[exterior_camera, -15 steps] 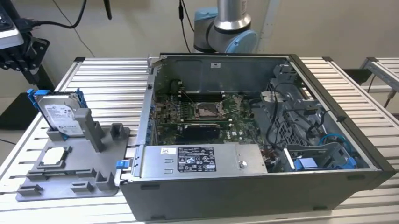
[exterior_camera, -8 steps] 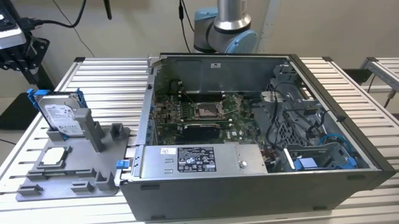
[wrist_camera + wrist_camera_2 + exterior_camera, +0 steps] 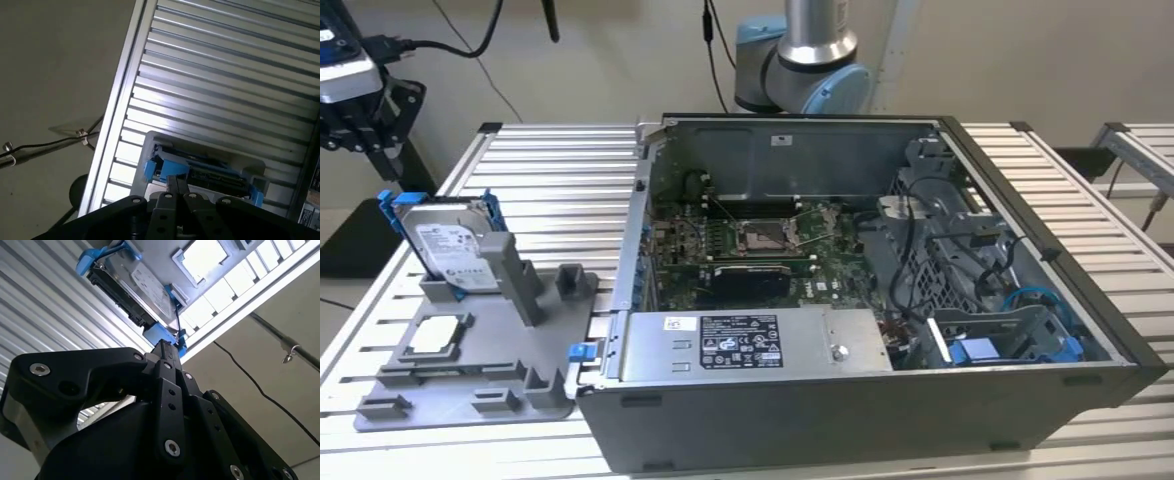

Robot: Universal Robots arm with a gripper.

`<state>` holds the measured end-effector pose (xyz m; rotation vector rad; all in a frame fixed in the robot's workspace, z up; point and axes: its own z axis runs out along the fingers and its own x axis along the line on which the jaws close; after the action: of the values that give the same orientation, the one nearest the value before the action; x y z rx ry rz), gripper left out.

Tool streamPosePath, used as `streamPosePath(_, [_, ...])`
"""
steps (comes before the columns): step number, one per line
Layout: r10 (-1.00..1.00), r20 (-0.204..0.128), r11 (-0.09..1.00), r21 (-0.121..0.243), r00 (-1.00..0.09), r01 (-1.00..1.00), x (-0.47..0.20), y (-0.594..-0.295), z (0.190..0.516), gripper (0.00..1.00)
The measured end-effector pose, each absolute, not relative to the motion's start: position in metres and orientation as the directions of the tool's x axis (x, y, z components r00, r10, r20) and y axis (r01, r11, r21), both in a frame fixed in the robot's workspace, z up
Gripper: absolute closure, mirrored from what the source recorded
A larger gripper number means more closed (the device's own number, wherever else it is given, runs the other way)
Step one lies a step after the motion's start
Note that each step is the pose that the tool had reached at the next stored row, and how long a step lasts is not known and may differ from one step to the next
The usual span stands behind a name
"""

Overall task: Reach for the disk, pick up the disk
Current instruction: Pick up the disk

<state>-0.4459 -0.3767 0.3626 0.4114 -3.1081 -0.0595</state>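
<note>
Exterior view — white-labelled disk [image 3: 450,243]

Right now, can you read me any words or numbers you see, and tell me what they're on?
Nothing here is clear enough to read.
disk: white label, print too small.
power supply: black label and white sticker, print too small.
computer case: small white sticker on the back wall, unreadable.
</note>
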Motion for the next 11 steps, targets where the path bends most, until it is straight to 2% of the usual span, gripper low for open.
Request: streamPosePath(11, [-0.355,0.001,0.934,0.038,-0.935,-0.355,-0.4461,-0.3767,0.3628,1.0])
